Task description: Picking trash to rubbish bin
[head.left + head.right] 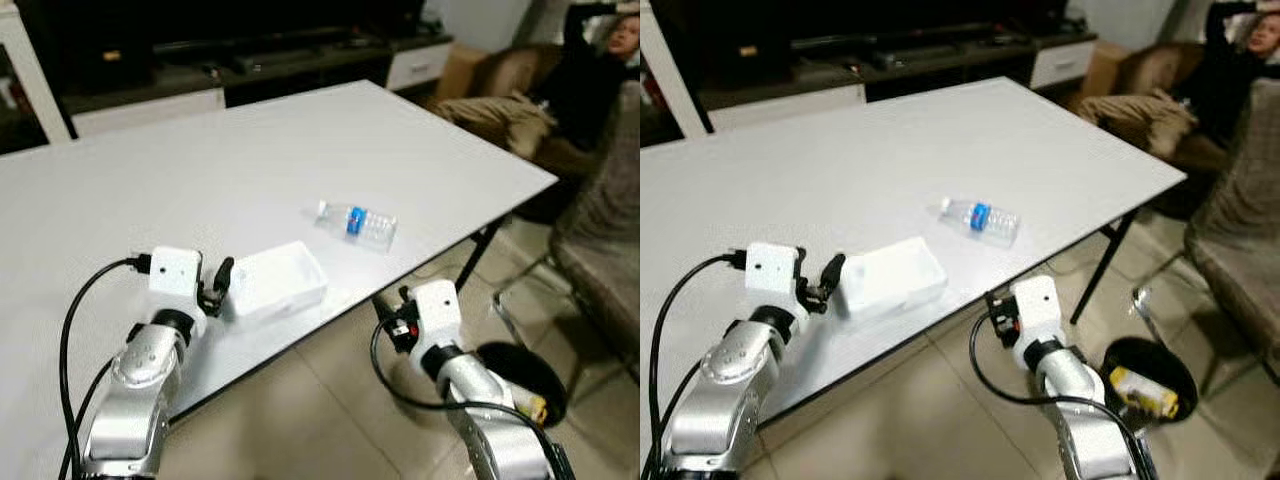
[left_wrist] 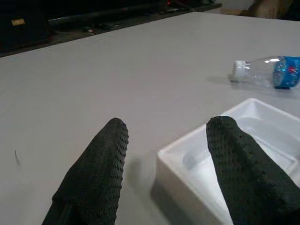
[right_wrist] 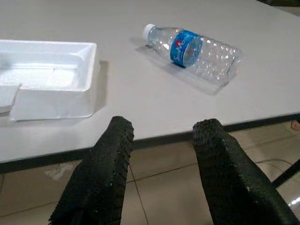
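A white foam tray (image 1: 278,280) lies near the front edge of the white table (image 1: 200,170). A clear plastic bottle (image 1: 357,224) with a blue label lies on its side just to the tray's right. My left gripper (image 1: 214,287) is open at the tray's left end: in the left wrist view one finger (image 2: 239,164) is over the tray's rim and the other is above the table beside it. My right gripper (image 3: 161,136) is open and empty, just off and above the table's front edge, facing the bottle (image 3: 192,49). A black rubbish bin (image 1: 525,375) stands on the floor at the right.
Something yellow lies in the bin. A grey chair (image 1: 600,230) stands right of the table, near the bin. A person (image 1: 590,70) sits in a brown armchair at the back right. A black table leg (image 1: 478,255) slants down near the bin. Dark cabinets line the back wall.
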You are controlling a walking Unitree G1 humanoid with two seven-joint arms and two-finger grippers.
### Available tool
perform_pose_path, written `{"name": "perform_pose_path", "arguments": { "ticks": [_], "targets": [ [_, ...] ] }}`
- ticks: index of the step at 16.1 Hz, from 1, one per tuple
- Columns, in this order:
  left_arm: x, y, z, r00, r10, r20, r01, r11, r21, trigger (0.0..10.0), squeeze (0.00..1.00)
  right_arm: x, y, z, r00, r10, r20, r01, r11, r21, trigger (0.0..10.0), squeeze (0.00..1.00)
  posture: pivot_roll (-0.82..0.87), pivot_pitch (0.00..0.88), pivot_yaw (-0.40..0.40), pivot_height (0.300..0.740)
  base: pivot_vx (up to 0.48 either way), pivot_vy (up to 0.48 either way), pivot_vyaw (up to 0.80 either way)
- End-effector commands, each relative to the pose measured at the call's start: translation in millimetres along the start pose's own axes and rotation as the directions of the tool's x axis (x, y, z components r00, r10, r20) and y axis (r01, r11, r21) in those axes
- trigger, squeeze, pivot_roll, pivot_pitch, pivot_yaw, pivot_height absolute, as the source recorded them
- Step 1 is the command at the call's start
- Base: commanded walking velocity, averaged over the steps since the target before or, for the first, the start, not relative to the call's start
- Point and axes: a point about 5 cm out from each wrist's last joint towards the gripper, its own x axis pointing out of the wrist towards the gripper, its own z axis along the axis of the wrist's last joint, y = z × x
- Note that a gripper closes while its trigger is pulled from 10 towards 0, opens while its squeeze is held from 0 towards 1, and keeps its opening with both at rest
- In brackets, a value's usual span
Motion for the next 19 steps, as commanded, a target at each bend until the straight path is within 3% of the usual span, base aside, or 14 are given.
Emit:
{"name": "perform_pose_path", "arguments": {
  "ticks": [1,3,6,8,9,13,17,18,19],
  "targets": [
    [1.6,-6.7,6,0.999,-0.036,0.016,0.036,0.999,0.006,10.0,0.0,-1.1,-2.5,-2,1.0,-0.023,-0.008,0.023,1.0,0.002,10.0,0.0,-0.11,0.0,-0.027,0.74,0.0,0.48,0.0],
    [2.2,-5.9,6,0.999,-0.04,0.017,0.04,0.999,0.014,10.0,0.0,-0.3,-1.0,-3,1.0,-0.021,-0.008,0.021,1.0,0.002,10.0,0.0,-0.11,0.0,-0.025,0.74,0.0,0.48,0.0],
    [4.8,-5.0,7,0.999,-0.047,0.004,0.047,0.993,0.111,10.0,0.0,0.6,-1.3,-2,1.0,-0.031,-0.003,0.031,1.0,0.007,10.0,0.0,-0.11,0.0,-0.015,0.74,0.0,-0.32,0.0],
    [6.2,-7.6,6,0.998,-0.056,-0.005,0.056,0.995,0.087,10.0,0.0,-0.5,-6.1,-4,0.999,-0.049,-0.009,0.049,0.999,0.003,10.0,0.0,-0.11,0.0,-0.01,0.74,0.0,-0.48,0.0],
    [7.8,-7.5,6,0.999,-0.045,-0.008,0.046,0.998,0.038,10.0,0.0,0.2,-6.7,-3,0.999,-0.047,-0.01,0.047,0.999,-0.004,10.0,0.0,-0.11,0.0,-0.009,0.74,0.0,0.0,0.0],
    [10.5,-11.0,-1,0.997,-0.057,-0.056,0.056,0.998,-0.014,10.0,0.0,5.6,-7.9,0,1.0,-0.024,-0.008,0.024,0.999,-0.024,10.0,0.0,-0.09,0.0,-0.032,0.74,0.0,0.0,0.0],
    [31.6,-24.8,-7,0.984,-0.141,-0.105,0.131,0.987,-0.089,10.0,0.0,9.7,-7.1,5,1.0,0.0,0.001,0.0,0.999,-0.044,10.0,0.0,-0.09,0.0,-0.036,0.74,0.0,0.0,0.0],
    [43.3,-30.8,-7,0.979,-0.177,-0.101,0.163,0.977,-0.138,10.0,0.83,10.1,-8.0,5,1.0,-0.003,0.002,0.003,0.999,-0.043,10.0,0.0,-0.1,0.0,-0.037,0.74,0.0,0.0,0.0],
    [53.9,-33.7,-3,0.978,-0.188,-0.091,0.17,0.97,-0.173,10.0,1.0,9.3,-8.1,6,1.0,-0.005,0.003,0.005,0.999,-0.043,10.0,0.0,-0.11,0.0,-0.036,0.74,0.0,0.0,0.0]
  ]
}}
